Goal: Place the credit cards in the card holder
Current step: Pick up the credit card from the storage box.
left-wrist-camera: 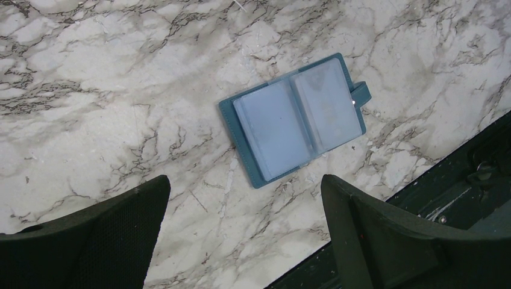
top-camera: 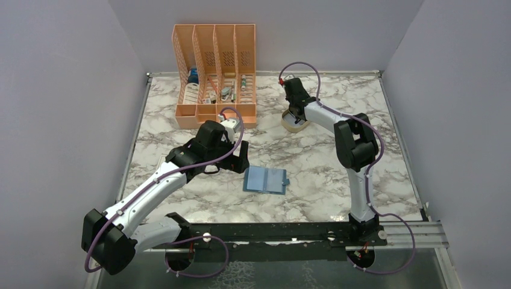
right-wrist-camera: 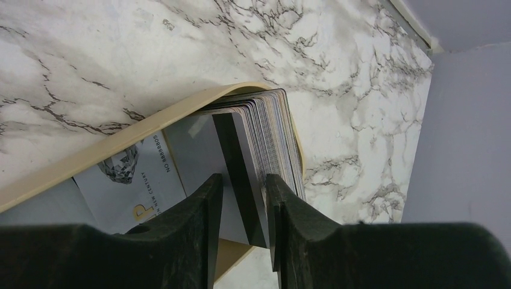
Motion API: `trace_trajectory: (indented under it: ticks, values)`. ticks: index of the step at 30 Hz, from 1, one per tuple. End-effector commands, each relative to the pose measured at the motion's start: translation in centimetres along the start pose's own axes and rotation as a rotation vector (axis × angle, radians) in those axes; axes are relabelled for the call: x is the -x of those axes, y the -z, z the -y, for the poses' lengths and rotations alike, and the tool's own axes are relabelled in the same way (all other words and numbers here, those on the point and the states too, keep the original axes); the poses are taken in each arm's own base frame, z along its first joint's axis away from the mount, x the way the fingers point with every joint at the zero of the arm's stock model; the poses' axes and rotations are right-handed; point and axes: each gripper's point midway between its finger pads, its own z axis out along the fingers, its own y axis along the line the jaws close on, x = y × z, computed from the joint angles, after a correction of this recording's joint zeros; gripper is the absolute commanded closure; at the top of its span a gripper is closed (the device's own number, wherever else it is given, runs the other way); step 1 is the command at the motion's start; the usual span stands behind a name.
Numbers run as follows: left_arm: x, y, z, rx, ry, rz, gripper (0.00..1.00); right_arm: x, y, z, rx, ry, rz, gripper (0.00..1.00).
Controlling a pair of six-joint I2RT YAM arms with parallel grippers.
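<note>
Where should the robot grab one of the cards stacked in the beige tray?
By its exposed long edge, with the gripper tilted, one finger on each flat face. The credit cards lie in a slanted, fanned stack in the beige tray, so their long edges are free.

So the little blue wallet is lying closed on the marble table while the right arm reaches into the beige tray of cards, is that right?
Not quite. The card holder lies open, its blue-grey slots facing up, as the left wrist view shows. The rest holds: the right gripper is down in the beige tray, at the credit cards.
</note>
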Motion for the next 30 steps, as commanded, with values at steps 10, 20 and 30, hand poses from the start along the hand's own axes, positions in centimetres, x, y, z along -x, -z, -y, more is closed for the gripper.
trace_trajectory:
  ticks: [10,20,30]
  values:
    - [0.0,0.4,0.0,-0.014,-0.016,0.009,0.01,1.8,1.2,3.0,-0.078,-0.058,0.044,0.75]
    - [-0.3,0.1,0.1,-0.025,-0.017,-0.001,0.01,1.9,2.3,3.1,-0.042,-0.084,0.055,0.82]
    - [-0.8,-0.5,0.0,-0.022,0.002,-0.027,0.05,3.1,5.2,1.0,0.165,-0.181,0.11,0.99]
